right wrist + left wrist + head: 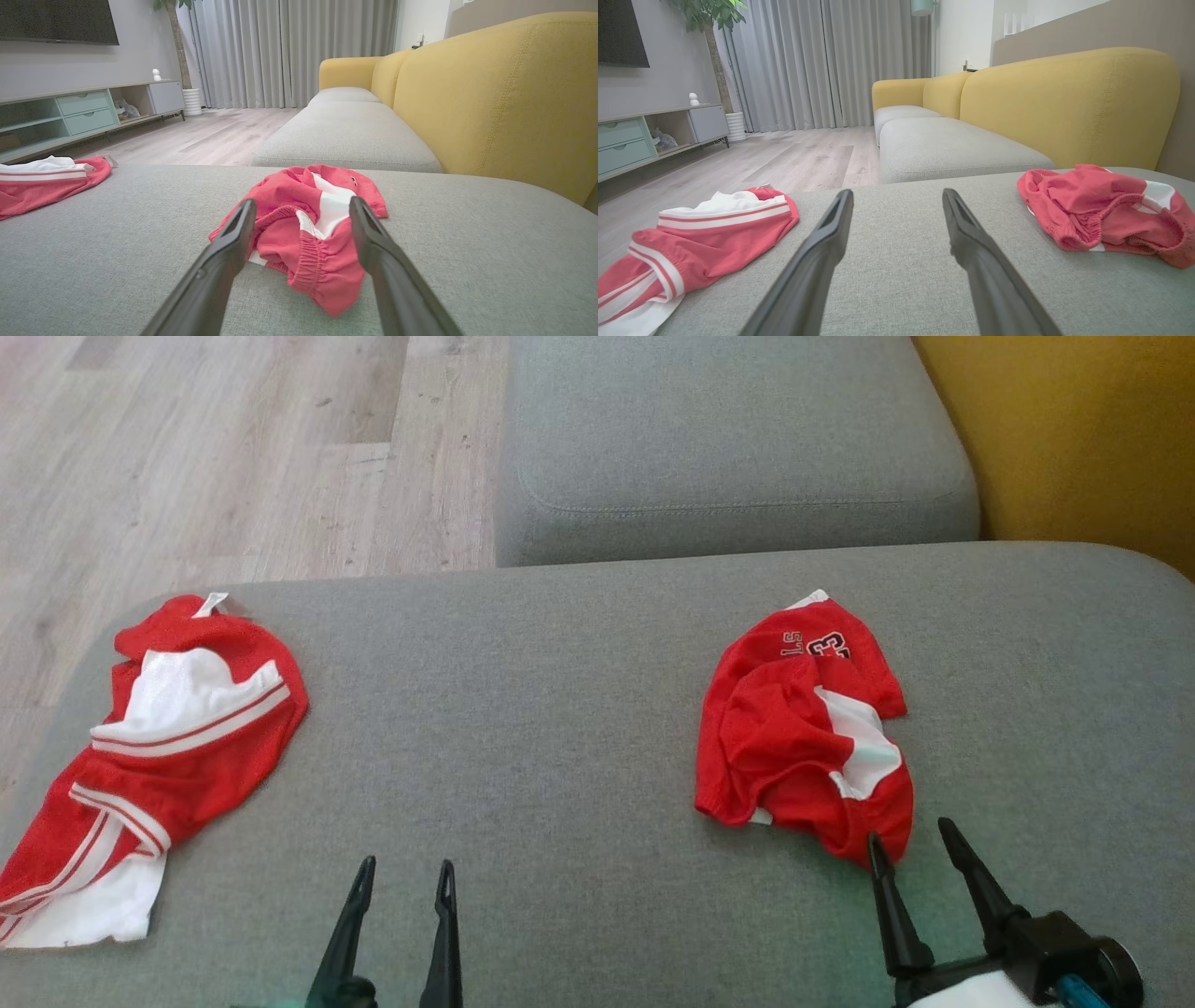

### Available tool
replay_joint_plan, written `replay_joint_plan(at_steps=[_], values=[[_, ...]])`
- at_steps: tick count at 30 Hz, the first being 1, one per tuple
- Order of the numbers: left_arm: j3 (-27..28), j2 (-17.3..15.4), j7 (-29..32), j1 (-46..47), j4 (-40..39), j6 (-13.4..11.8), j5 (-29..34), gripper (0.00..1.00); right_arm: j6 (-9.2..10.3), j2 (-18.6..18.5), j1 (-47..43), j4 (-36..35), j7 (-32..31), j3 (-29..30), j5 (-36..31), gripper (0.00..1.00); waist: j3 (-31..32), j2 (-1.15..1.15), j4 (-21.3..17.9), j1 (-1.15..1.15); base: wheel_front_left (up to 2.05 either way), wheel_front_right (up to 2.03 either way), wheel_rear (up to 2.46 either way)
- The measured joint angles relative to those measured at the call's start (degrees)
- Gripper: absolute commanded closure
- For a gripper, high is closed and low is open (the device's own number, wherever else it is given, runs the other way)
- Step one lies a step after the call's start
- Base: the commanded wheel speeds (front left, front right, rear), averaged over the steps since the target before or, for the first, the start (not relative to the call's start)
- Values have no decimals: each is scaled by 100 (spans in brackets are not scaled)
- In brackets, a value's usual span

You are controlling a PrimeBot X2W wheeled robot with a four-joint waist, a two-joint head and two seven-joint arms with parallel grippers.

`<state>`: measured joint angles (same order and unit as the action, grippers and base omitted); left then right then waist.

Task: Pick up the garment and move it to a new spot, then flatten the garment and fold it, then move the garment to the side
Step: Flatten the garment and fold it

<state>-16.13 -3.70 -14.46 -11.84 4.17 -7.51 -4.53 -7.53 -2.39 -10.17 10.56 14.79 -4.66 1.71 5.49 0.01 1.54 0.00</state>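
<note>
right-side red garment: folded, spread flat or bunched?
Bunched. The right red garment lies in a crumpled heap on the grey cushion, waistband puckered, layers overlapping, no neat fold.

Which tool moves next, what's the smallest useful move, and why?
Probably ease the right tool slightly forward and down over the near hem of the crumpled red garment, before closing. Its jaws stand open with that bunched hem just at the left fingertip, not yet gripped. The left tool is open over bare grey cushion, away from it.
</note>
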Motion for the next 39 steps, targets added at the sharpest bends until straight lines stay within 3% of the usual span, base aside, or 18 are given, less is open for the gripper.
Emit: replay_joint_plan(at_steps=[17, 24, 34, 39], values=[[-10, 15, 0, -15, 59, 4, 47, 0, 0, 0, -1, 2, 0, 34, -1, 0, 18, 0, 20, 0, 0, 0, 0], [-135, 16, 1, -19, 177, 210, 107, 0, 0, 0, 11, -62, 0, 1, 43, 0, -92, 0, -205, 0, 0, 0, 0], [-896, 19, 2, 694, 960, 777, -556, 0, 0, -2, 221, -210, -1, -86, 42, 0, -477, 0, -919, 1, 0, 0, 0], [-1648, 30, 64, 1508, 1360, 1154, -1677, 0, 0, -3, 392, -279, -1, -59, 91, 0, -762, 0, -1375, 1, 0, 0, 0]])
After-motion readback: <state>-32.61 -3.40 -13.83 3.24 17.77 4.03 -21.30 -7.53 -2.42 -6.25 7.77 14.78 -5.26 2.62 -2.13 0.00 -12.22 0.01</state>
